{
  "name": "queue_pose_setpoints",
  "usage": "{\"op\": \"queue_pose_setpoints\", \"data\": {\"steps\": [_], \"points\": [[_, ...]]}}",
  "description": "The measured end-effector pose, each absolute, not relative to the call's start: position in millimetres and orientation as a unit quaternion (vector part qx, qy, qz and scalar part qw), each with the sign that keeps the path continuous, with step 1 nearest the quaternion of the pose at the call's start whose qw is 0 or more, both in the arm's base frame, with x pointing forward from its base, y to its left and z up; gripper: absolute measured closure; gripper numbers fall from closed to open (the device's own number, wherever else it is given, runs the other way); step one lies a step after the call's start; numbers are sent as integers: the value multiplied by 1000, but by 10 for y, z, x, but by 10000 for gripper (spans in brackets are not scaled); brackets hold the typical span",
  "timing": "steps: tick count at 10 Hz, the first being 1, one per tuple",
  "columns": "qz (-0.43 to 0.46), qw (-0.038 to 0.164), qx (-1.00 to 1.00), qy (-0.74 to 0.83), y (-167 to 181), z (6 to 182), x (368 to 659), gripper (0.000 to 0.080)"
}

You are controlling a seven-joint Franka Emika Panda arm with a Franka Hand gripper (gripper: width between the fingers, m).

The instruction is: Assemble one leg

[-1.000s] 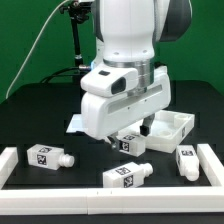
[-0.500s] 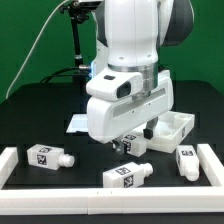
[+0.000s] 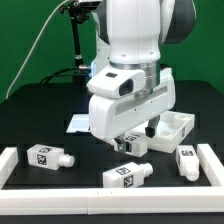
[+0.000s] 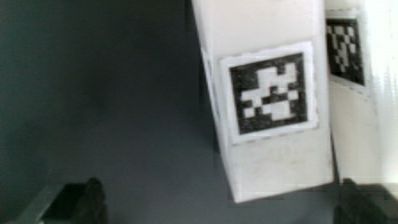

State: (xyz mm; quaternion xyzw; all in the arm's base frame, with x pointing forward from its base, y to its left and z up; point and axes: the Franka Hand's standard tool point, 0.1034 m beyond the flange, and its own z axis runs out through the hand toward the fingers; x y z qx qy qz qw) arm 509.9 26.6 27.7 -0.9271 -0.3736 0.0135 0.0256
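My gripper (image 3: 128, 146) hangs low over one leg (image 3: 135, 143), a small white peg with a black-and-white tag that lies just in front of the big white tray-like panel (image 3: 178, 126). In the wrist view this leg (image 4: 267, 100) runs lengthwise with its tag facing the camera. The two dark fingertips (image 4: 80, 200) stand wide apart on either side of its end, not touching it. The gripper (image 4: 222, 205) is open and holds nothing. Three more legs lie on the table at the exterior view's left (image 3: 47, 156), at the front middle (image 3: 127, 175), and at the right (image 3: 187, 160).
A low white rail (image 3: 100, 212) borders the black table at the front and both sides. A thin flat white piece (image 3: 76, 124) shows behind the arm. A black stand with a cable (image 3: 76, 45) rises at the back.
The arm has shifted a little toward the exterior view's right, over the leg by the panel. The legs have not moved.
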Motion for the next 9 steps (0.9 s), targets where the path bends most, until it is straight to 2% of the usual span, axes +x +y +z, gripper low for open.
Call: {"op": "queue_pose_setpoints", "data": {"steps": [5,8,9], "points": [[15,29,-926,-377,240,148,5056,151],[17,28,-926,-376,175,131,5050,151],[17,28,-926,-376,180,131,5050,240]]}}
